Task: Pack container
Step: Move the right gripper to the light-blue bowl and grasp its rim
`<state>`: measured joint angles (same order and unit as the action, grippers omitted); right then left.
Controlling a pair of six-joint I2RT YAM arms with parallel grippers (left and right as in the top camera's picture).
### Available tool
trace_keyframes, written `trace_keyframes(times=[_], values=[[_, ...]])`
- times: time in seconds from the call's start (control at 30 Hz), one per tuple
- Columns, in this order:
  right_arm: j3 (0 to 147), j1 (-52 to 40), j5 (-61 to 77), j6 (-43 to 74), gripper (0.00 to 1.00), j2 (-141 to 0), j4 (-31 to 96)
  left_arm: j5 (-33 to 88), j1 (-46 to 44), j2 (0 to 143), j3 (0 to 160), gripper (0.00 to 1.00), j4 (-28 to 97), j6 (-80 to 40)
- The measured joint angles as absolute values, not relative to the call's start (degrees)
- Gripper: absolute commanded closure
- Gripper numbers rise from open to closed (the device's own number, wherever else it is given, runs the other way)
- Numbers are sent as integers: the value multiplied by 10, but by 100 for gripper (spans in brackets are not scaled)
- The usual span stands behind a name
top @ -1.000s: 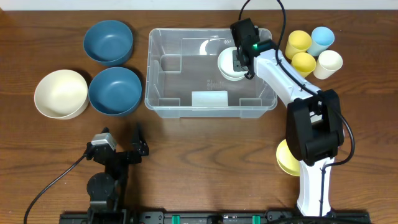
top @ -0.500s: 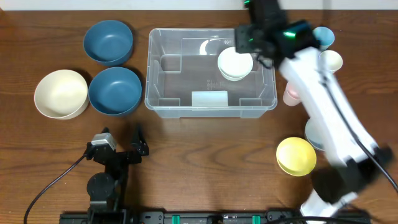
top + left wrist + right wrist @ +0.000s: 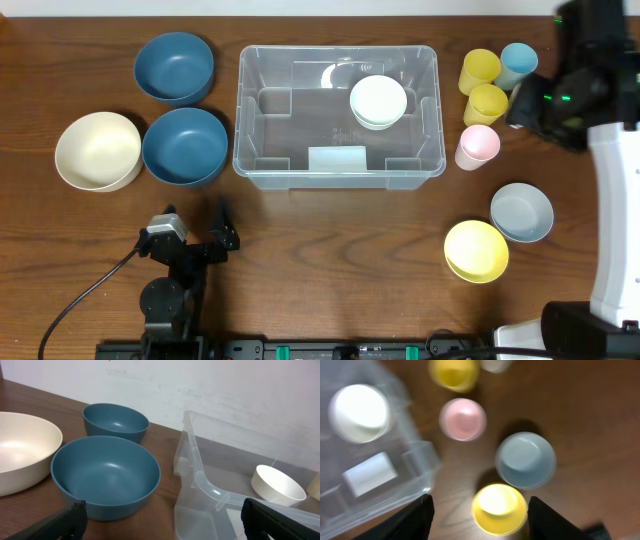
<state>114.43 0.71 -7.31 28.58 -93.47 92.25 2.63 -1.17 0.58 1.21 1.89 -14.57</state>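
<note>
The large clear plastic rectangular container (image 3: 262, 172) stands mouth up at the middle back of the brown wooden table (image 3: 330, 260). Its long axis runs left to right, with its pale label (image 3: 335, 158) toward the near long side. A small white bowl (image 3: 378, 102) sits inside, right of centre. Only the overhead view shows the whole bin, between dark blue bowls (image 3: 185, 145) and a pink cup (image 3: 477, 145). The left wrist view catches its left end and the white bowl inside. The blurred right wrist view adds a grey-blue bowl (image 3: 525, 460) and a yellow bowl (image 3: 499, 507). The left gripper (image 3: 164, 505) gapes wide, empty. The right gripper (image 3: 480, 499) hangs high with fingers parted, holding nothing.
</note>
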Motion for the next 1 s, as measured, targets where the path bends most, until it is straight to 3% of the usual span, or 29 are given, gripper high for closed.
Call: trace_keyframes(times=[0.2, 0.43, 0.63, 0.9, 1.0], values=[[1077, 91, -77, 308, 38, -933, 915, 26, -12, 6, 12, 2, 19, -146], [893, 168, -77, 317, 39, -931, 816, 27, -12, 6, 12, 2, 19, -146], [735, 215, -67, 316, 38, -931, 718, 27, -12, 6, 12, 2, 19, -146], [630, 245, -60, 306, 39, -931, 622, 26, -12, 6, 12, 2, 19, -146], [586, 246, -58, 304, 47, -931, 568, 26, -12, 6, 12, 2, 19, -146]])
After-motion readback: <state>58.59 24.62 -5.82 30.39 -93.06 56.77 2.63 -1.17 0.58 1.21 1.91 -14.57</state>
